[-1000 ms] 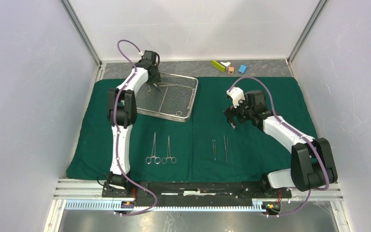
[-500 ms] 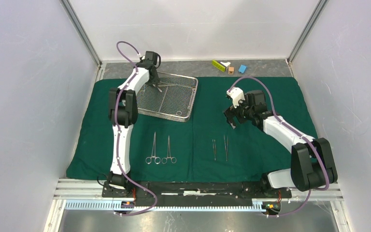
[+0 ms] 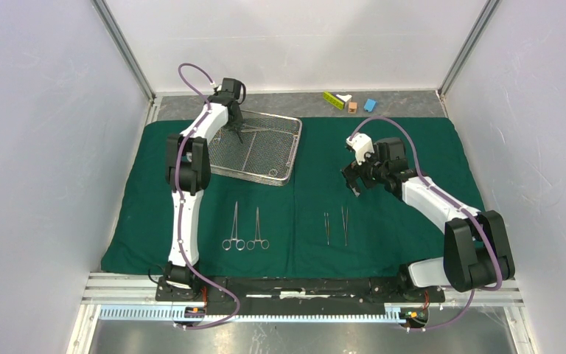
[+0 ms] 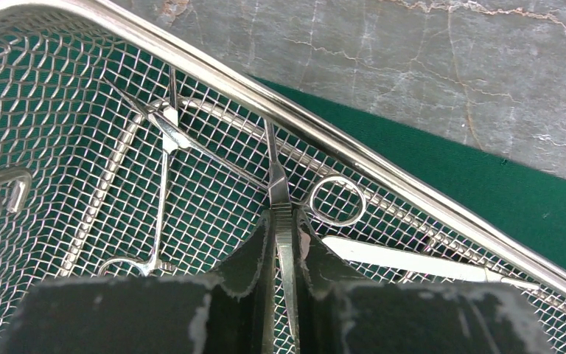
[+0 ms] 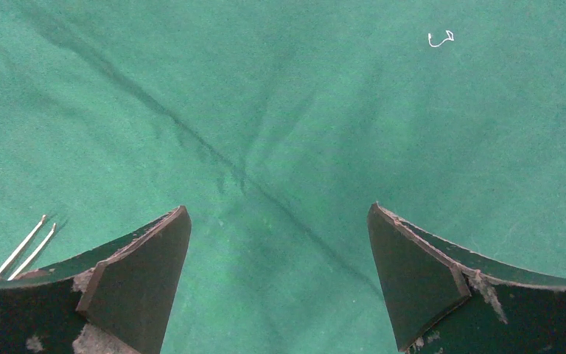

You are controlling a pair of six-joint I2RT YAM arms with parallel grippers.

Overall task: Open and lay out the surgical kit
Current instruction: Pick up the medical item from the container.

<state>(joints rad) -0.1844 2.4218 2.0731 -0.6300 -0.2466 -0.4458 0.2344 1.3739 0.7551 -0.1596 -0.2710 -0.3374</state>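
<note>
Along the near edge of the bench, on the green cloth, four pieces are seen laid out. Two ring-handled clamps lie left of centre and two tweezers right of centre, all parallel and apart.

Further in, toward the right edge, the right gripper is held over bare cloth, jaws spread wide with nothing between them.

Up near the far-left corner, the wire-mesh tray is being worked. The left gripper is down inside it, jaws pinched on a slim steel instrument just under the rim. Whether the ring beside it belongs to that piece cannot be made out. Another clamp and a flat pale piece are seen lying in the mesh close by.

The step in hand is judged to be lifting this instrument out. A straight upward lift is called for until the rim is cleared, since the tip is aimed at the tray wall. The rise should be slow, so that neighbours lying close are not dragged along. A swing of the long shank is to be expected. It is best laid in the near row, parallel and evenly spaced.
</note>
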